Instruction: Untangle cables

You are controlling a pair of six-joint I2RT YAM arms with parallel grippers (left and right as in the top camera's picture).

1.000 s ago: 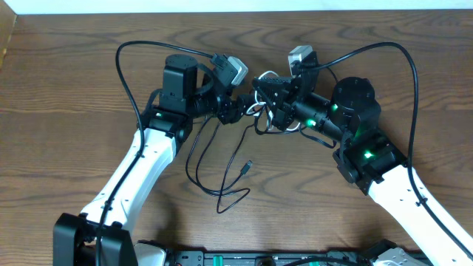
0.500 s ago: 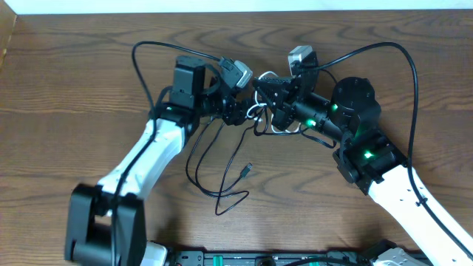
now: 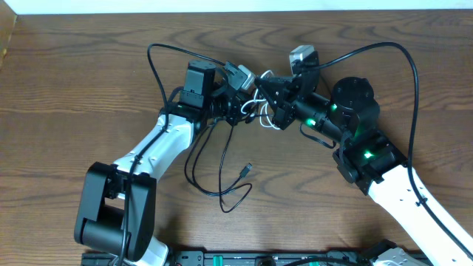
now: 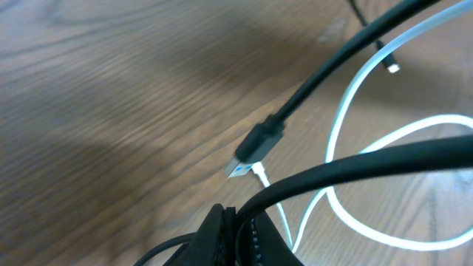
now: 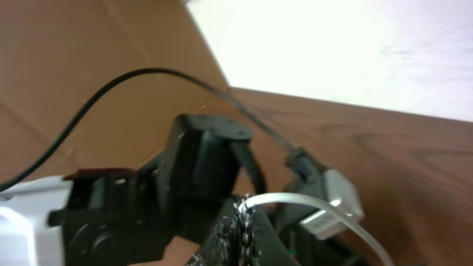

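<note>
The left fingers [image 4: 259, 244] clamp a black cable [image 4: 369, 159], the right fingers [image 5: 225, 240] a white cable [image 5: 310, 199] (right tips well above the left). The knot [image 3: 255, 111] sits between them, a loose plug [image 3: 247, 169] lying toward the near edge.

A dark brown wood-grain tabletop [image 3: 66, 111] filled nearly the whole overhead view, its grain running left to right under even light with soft shadows. A narrow bright white strip [image 3: 222, 6] ran along the far edge. In the right wrist view, a plain tan flat surface [image 5: 66, 44] stood at left, blurred.
</note>
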